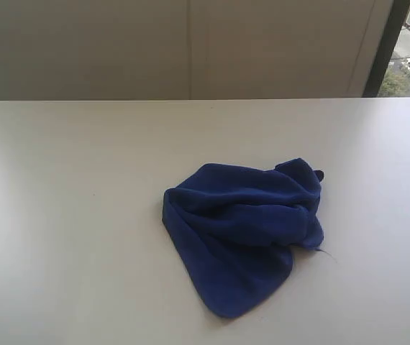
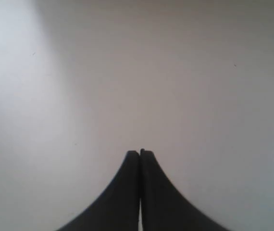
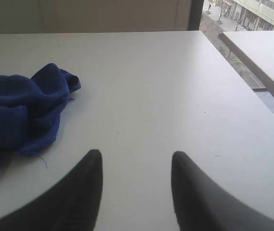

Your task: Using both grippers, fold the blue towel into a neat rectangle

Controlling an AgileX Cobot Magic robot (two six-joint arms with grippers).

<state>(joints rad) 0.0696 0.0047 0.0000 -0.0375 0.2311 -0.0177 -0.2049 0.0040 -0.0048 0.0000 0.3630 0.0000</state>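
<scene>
1. We are seeing the towel (image 1: 244,233) lying crumpled in a loose heap on the table (image 1: 68,215), with no fold begun.
2. The right pincer (image 3: 137,161) is hanging over bare table with its jaws spread and nothing between them. The towel is lying near it, off to one side of its tips and not touching them.
3. The left pincer (image 2: 140,153) is pressed together on nothing. Only bare table is showing ahead of it, so we are judging the towel to be farther from this pincer than from the right one.
4. We are judging the towel to be light, soft and limp. It is likely to sag and bunch when lifted, and a tug on one part may drag the whole heap along. Its fuzzy surface should be giving the jaws a good grip.
5. For a hold, we are favouring the raised corner nearest the right pincer, close to where a loose thread (image 3: 43,161) is trailing from the hem. A shallow pinch there should be catching a single layer.
6. We are seeing no container anywhere around either pincer.
</scene>
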